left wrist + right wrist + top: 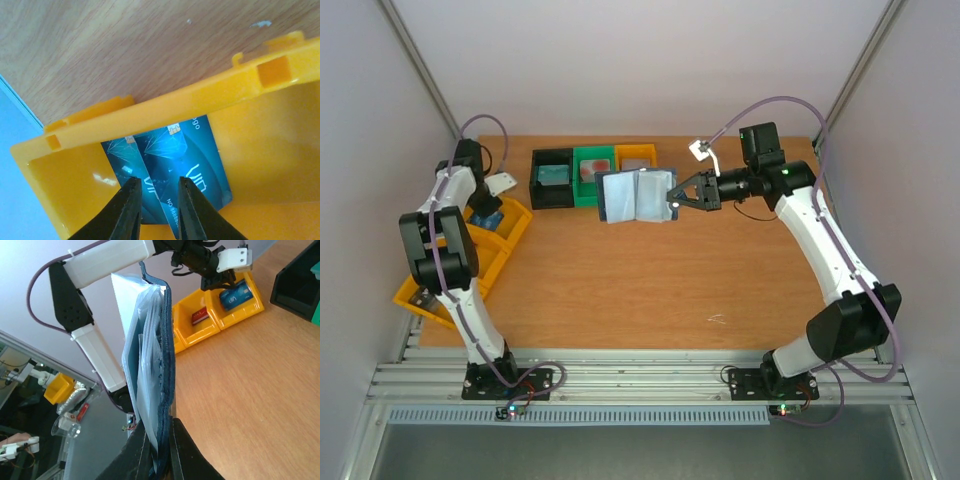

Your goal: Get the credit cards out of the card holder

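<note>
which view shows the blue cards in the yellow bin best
Left wrist: two overlapping blue cards lie close up inside the yellow bin, just beyond the open left claw. The top view shows only a small blue patch there; the right wrist shows one far off.

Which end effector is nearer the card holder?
Right. The right end effector clamps the card holder by its edge; the left end effector hangs over the yellow bin, well away.

The left arm (440, 250) rises from its near-left base and folds toward the far left. The left gripper (156, 202) points down, jaws a narrow gap apart and holding nothing. The right arm (830, 245) arcs from the near right toward the far centre, with the right gripper (672, 196) clamped on the card holder (632, 196).
</note>
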Motion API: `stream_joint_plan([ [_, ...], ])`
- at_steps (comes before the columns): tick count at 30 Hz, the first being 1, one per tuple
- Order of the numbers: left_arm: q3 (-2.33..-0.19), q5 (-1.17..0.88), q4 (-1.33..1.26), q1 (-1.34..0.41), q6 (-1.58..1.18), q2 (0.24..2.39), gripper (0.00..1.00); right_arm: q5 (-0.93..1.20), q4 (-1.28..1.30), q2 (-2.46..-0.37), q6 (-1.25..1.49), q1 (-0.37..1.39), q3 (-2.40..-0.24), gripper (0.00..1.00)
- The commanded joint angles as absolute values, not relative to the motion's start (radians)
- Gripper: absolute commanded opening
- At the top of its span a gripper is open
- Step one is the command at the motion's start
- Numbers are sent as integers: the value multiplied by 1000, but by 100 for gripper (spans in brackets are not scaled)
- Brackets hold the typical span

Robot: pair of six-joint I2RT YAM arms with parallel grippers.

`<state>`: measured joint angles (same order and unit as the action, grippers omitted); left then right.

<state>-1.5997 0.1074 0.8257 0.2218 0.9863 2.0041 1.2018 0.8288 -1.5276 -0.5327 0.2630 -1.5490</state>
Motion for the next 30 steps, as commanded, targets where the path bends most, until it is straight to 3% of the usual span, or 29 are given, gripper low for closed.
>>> stream_joint_plan([
  [1, -1601, 70, 798, 241, 1002, 1981, 23, 1195, 881, -1467, -557, 259, -1536, 1],
  [9, -1598, -12, 821, 240, 965, 1961, 28, 1164, 813, -1392, -494, 265, -1466, 1],
  [14, -1766, -33, 906, 288, 864, 2068, 49, 1156, 827, -1384, -486, 273, -1477, 1],
  [17, -1812, -17, 951, 291, 864, 2114, 55, 1148, 831, -1382, -486, 278, -1476, 1],
  [30, -1821, -56, 982, 296, 868, 2194, 50, 1137, 825, -1406, -470, 290, -1490, 1],
])
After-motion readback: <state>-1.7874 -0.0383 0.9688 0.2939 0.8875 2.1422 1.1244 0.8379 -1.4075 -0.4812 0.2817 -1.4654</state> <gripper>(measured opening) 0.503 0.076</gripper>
